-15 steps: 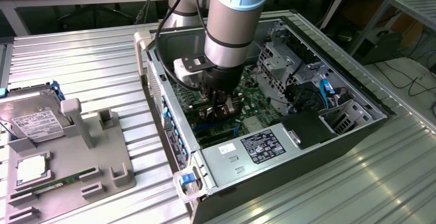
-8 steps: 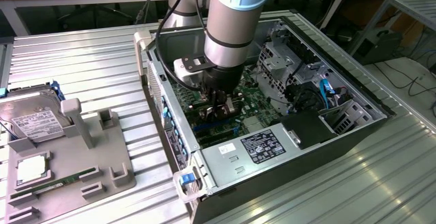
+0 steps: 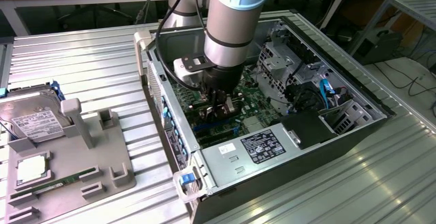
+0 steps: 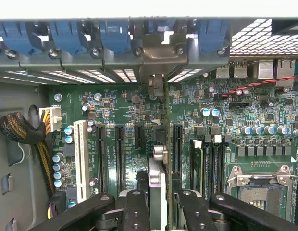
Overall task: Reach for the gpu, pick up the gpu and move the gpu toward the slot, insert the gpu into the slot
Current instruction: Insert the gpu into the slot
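i see the arm [image 3: 232, 25] reaching down into the open computer case [image 3: 354, 132], which lies on its side on the ribbed metal surface [image 3: 81, 66]. the claw [image 3: 219, 106] sits low over the green main board [image 4: 115, 110], about the middle of the case floor. in the wrist view the claw [image 4: 158, 202] is closed on the gpu [image 4: 158, 178]: its two black fingers [image 4: 137, 211] press on either side of the thin card, which i see edge-on, standing upright between them. the card's silvery bracket [image 4: 161, 53] lies against the case's rear wall, between the blue clips [image 4: 113, 36] that line that wall. the gpu runs along a line just beside the black slots [image 4: 119, 154] of the board, and a white slot [image 4: 81, 159] stands further off toward the bundle of cables [image 4: 24, 134]. i cannot make out the slot that takes the card, since the card covers that line, so i cannot tell whether it is seated or just above. the processor socket [image 4: 257, 192] is near the case's opposite side.

outside the case, at the exterior view's left edge of the surface, a grey holder tray [image 3: 75, 168] carries a hard drive [image 3: 30, 119], a processor chip [image 3: 30, 169] and a green memory stick [image 3: 58, 183].
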Controlling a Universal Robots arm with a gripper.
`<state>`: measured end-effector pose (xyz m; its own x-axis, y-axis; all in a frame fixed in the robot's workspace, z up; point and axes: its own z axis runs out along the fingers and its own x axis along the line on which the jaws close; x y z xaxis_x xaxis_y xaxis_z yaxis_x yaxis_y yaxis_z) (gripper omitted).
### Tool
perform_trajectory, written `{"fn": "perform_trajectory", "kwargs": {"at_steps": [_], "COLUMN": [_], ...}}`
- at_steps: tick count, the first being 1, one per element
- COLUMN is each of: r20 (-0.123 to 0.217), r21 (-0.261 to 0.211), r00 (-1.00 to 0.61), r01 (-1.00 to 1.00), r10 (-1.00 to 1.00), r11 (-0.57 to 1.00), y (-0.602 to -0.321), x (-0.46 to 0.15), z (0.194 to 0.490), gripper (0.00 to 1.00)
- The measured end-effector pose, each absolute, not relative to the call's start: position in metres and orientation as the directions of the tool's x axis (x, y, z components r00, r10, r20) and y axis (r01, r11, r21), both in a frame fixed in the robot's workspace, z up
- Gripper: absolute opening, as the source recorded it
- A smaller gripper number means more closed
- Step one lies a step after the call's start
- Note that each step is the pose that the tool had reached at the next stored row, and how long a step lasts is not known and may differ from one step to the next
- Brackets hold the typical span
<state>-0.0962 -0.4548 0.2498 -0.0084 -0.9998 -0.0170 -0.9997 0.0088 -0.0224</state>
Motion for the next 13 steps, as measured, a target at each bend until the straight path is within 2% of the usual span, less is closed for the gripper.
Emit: {"fn": "perform_trajectory", "kwargs": {"at_steps": [13], "r20": [-0.017], "r21": [-0.022], "r00": [-0.008], "r01": [-1.000], "r10": [-1.000], "r11": [0.009], "y": [-0.4548], "x": [-0.0962], "z": [0.2439], "gripper": [0.28]}}
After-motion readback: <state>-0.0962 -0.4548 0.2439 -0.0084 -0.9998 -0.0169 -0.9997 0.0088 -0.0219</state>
